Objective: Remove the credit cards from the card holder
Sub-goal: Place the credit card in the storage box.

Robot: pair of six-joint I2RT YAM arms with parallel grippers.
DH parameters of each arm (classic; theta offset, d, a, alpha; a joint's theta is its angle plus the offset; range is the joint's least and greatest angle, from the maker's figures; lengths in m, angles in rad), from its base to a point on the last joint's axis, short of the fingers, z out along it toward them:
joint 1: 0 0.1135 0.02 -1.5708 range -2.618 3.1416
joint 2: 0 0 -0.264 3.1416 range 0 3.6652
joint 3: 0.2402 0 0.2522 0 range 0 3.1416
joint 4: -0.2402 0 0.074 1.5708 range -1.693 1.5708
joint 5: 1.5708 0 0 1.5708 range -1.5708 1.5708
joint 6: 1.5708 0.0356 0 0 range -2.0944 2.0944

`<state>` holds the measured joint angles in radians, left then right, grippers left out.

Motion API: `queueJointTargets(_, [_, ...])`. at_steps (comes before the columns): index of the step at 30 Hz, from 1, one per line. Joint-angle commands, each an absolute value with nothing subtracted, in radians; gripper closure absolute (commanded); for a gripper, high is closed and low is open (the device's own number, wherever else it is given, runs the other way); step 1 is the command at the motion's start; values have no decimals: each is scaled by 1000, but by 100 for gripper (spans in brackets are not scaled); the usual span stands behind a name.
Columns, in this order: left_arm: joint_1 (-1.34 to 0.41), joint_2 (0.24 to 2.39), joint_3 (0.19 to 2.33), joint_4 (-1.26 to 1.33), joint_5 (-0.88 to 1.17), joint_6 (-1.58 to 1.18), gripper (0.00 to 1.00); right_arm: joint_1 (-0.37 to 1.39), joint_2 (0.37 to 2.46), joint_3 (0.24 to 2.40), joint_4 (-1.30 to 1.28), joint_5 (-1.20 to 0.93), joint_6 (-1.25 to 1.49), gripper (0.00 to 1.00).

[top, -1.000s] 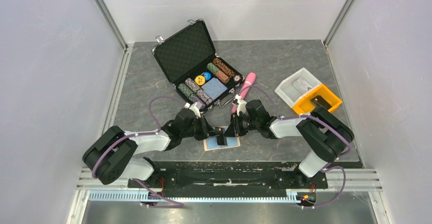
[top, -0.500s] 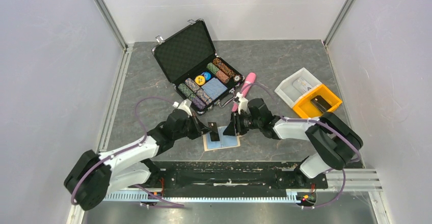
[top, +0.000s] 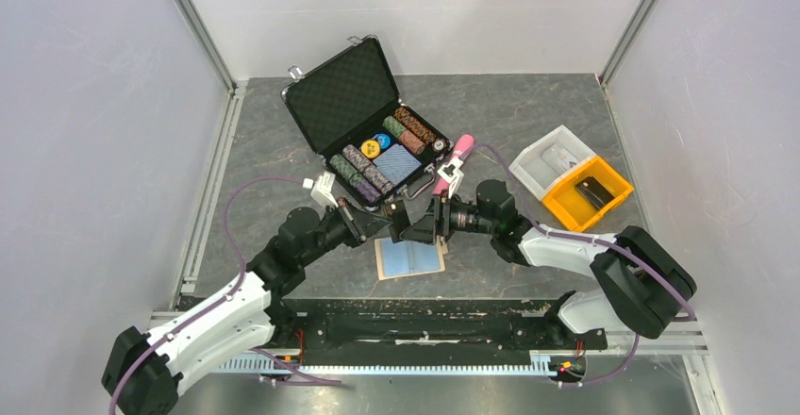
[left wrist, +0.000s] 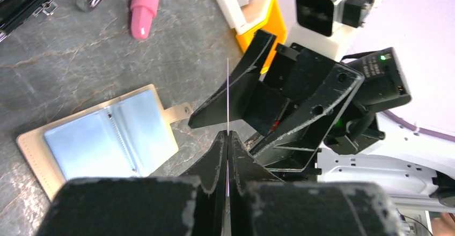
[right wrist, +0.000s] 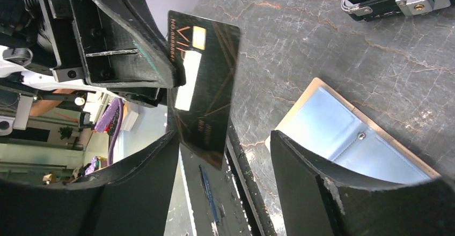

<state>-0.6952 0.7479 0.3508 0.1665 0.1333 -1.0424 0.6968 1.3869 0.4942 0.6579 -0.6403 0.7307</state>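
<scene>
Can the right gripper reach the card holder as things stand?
Probably yes: the right gripper is open and the card holder lies uncovered on the table beside it. The dark card in the left gripper does not cover it.

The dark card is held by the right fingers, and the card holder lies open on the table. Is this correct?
No. The left fingers hold the dark card; the right fingers stand open beside it, as the right wrist view shows. The card holder does lie open on the table.
</scene>
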Motion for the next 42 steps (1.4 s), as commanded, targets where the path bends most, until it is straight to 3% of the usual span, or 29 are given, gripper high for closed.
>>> queueJointTargets(1, [-692,709,308,280,139,-1077,98,699,1382,497,729,-652,773,33])
queueJointTargets(3, [-693,709,297,314,150,-1080,98,699,1389,497,761,-674,788,34])
queueJointTargets(5, [-692,715,290,347,159,-1082,98,700,1395,492,802,-691,811,41])
queueJointTargets(9, [-692,725,294,345,158,-1072,87,687,1406,487,851,-729,827,81])
queueJointTargets(12, [-692,716,304,304,155,-1046,76,650,1404,472,879,-774,835,99])
queueJointTargets(15, [-692,687,322,223,142,-1002,56,605,1399,454,897,-838,826,100])
queueJointTargets(19, [-690,668,362,99,143,-930,39,587,1394,466,829,-946,757,100])
queueJointTargets(23, [-690,693,443,-32,181,-830,30,587,1390,469,805,-1023,736,100])
queueJointTargets(35, [-674,824,632,-196,374,-691,29,638,1338,532,440,-1086,438,100])
queueJointTargets(42, [-672,925,689,-204,538,-646,37,656,1331,548,390,-1084,395,100])
